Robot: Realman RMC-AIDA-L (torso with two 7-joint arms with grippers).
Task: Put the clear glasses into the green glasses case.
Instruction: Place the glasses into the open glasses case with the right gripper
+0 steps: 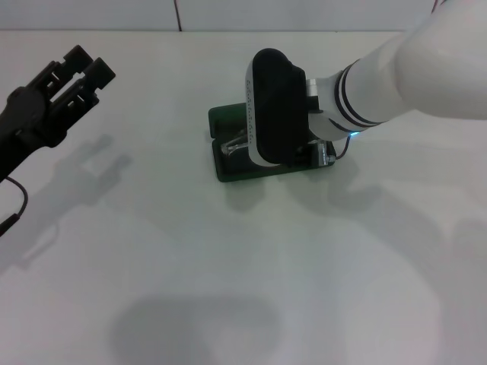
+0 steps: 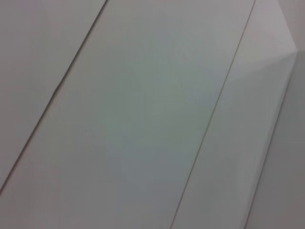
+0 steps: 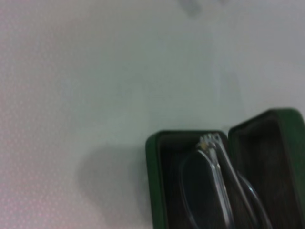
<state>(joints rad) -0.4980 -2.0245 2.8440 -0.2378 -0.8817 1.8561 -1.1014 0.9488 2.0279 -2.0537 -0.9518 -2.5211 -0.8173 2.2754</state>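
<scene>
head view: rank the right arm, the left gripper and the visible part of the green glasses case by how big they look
1. right arm, largest, though it is nearer the camera.
2. left gripper, with the dark arm behind it.
3. green glasses case, smallest: the right arm's wrist covers most of it, so only edges show.

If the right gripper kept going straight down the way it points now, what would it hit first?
Most likely the clear glasses lying in the open green glasses case, which sit directly under the right arm in the head view. The right gripper's own fingers are hidden, so depth is uncertain.
</scene>
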